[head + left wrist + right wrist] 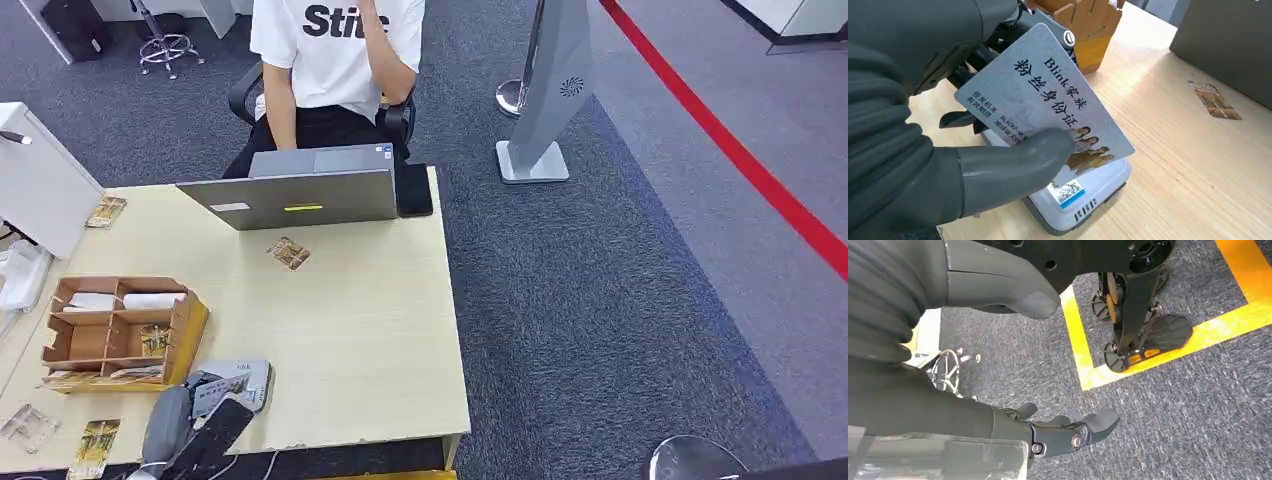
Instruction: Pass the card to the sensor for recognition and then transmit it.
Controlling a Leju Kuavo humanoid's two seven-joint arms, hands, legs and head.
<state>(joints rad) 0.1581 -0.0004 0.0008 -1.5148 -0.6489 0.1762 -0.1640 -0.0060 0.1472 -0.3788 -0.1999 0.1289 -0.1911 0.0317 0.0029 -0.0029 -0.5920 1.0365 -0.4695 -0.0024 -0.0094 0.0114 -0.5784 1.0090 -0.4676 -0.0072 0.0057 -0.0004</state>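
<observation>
Desk scene: your left hand [948,165] pinches the card [1043,100] over the sensor [1083,200]; handover remains. Right hand [1068,432] hangs loose, holding nothing.

I'm looking into an office: grey carpet tiles [620,300] run wall to wall, and a pale wood-grain surface [370,340] carries an open grey laptop [300,195] with a person [335,60] seated behind it on a black swivel chair [395,115]. A wooden desk organizer [120,330] with compartments sits on the surface, and a second chair's chrome star base [165,48] stands by the far wall. A red line [740,160] crosses the carpet past a grey freestanding pillar stand [550,100], and yellow tape [1083,355] marks the floor by me.
</observation>
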